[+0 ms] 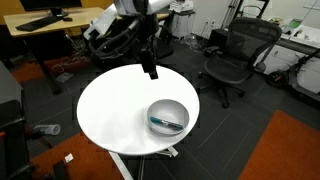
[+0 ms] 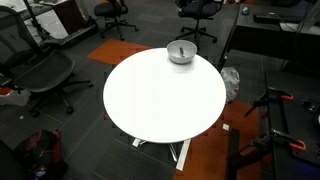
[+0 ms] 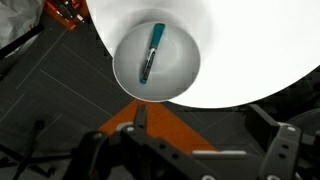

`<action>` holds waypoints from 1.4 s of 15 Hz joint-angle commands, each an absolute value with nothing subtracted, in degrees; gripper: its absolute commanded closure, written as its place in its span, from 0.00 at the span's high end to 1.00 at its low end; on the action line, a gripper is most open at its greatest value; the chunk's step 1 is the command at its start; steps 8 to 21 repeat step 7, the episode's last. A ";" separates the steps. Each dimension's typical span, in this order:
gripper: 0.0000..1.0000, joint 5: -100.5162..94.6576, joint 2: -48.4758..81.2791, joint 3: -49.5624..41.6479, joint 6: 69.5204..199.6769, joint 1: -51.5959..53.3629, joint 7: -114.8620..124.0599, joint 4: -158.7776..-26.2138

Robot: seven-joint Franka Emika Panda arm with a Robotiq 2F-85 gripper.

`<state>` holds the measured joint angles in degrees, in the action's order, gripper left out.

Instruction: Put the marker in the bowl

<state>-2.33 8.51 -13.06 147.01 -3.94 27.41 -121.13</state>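
The grey-silver bowl (image 1: 168, 104) stands near the edge of the round white table (image 1: 110, 110). It also shows in the other exterior view (image 2: 181, 53) and in the wrist view (image 3: 124, 68). The dark marker with a teal part (image 3: 152, 52) lies inside the bowl, and it shows there in an exterior view too (image 1: 167, 123). My gripper (image 1: 150, 68) hangs high above the table, nearly over the bowl. In the wrist view the gripper (image 3: 200, 113) has its fingers spread wide with nothing between them.
Black office chairs (image 1: 232, 60) (image 2: 45, 75) stand around the table. Desks with monitors (image 1: 45, 20) are behind it. An orange rug (image 1: 290, 150) lies on the dark floor. A legged base (image 2: 275, 120) stands under the table (image 2: 160, 100).
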 commanded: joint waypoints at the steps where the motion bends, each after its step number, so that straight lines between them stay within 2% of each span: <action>1: 1.00 -4.84 4.87 -12.18 148.48 -4.27 26.79 -125.11; 2: 1.00 -3.57 7.42 -12.04 146.97 -4.76 27.28 -122.11; 21: 1.00 -4.00 6.80 -11.78 147.00 -4.77 27.22 -122.96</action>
